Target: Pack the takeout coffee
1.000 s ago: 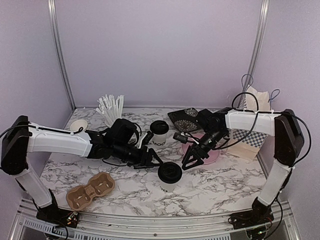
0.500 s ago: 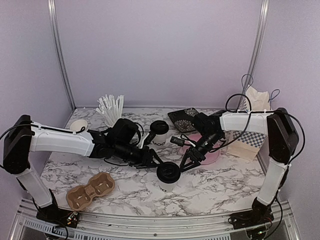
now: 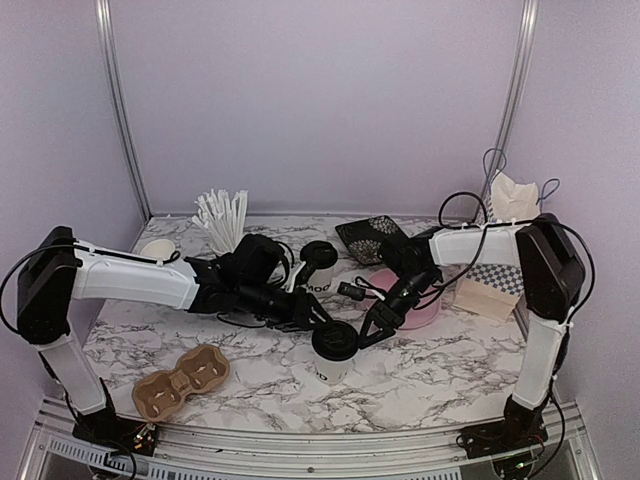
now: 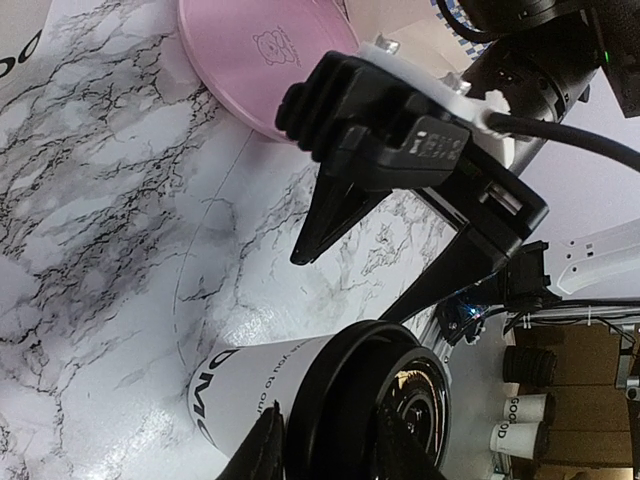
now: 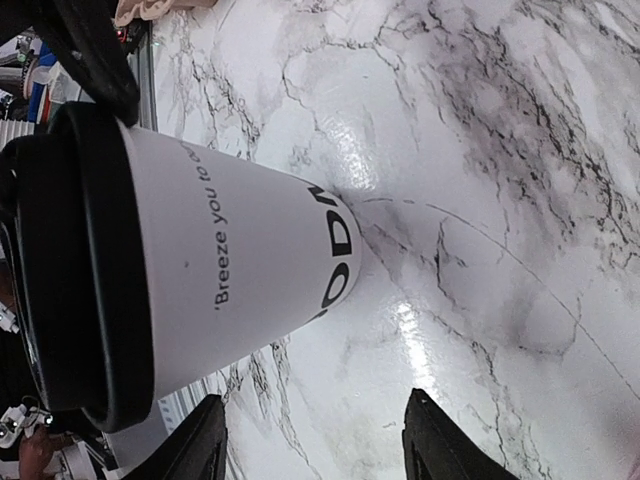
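- Top view: both claws are crowding the near coffee cup [image 3: 335,350] at mid-table. The left gripper [image 3: 320,322] and right gripper [image 3: 366,333] are close enough that I worry they'll clash. The far coffee cup [image 3: 318,268] waits behind, and the carrier [image 3: 182,383] sits near-left, well apart.
- Left wrist: my left fingers [image 4: 264,452] are apart at the black lid [image 4: 370,395]. I can't confirm contact. A pinch this high could pop the lid or tip the cup.
- Right wrist: the right fingers [image 5: 205,440] are apart with nothing between them, and the cup is just ahead. One nudge could topple it.
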Robot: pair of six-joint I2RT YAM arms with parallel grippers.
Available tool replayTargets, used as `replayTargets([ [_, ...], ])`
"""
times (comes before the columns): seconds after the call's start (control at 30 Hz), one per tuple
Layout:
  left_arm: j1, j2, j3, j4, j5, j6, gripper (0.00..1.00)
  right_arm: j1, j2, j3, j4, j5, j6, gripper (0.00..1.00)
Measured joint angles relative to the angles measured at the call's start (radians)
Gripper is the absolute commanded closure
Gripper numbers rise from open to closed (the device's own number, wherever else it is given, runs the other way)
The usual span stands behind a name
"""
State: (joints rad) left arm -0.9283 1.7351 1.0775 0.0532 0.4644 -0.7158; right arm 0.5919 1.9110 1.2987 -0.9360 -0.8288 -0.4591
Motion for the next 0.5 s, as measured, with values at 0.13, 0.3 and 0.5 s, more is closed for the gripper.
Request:
replayTargets([
  [0.13,0.0,0.003,0.003,0.003,-0.003,0.0,0.69,0.0,0.008,0.0,0.005,0.013,0.007,0.42],
  [0.3,-0.005,-0.006,0.006,-0.002,-0.013,0.014,0.63,0.0,0.003,0.0,0.005,0.021,0.006,0.41],
  [0.5,-0.024,-0.03,0.006,-0.053,-0.043,0.058,0.44,0.0,-0.049,0.0,0.005,0.035,0.003,0.38],
])
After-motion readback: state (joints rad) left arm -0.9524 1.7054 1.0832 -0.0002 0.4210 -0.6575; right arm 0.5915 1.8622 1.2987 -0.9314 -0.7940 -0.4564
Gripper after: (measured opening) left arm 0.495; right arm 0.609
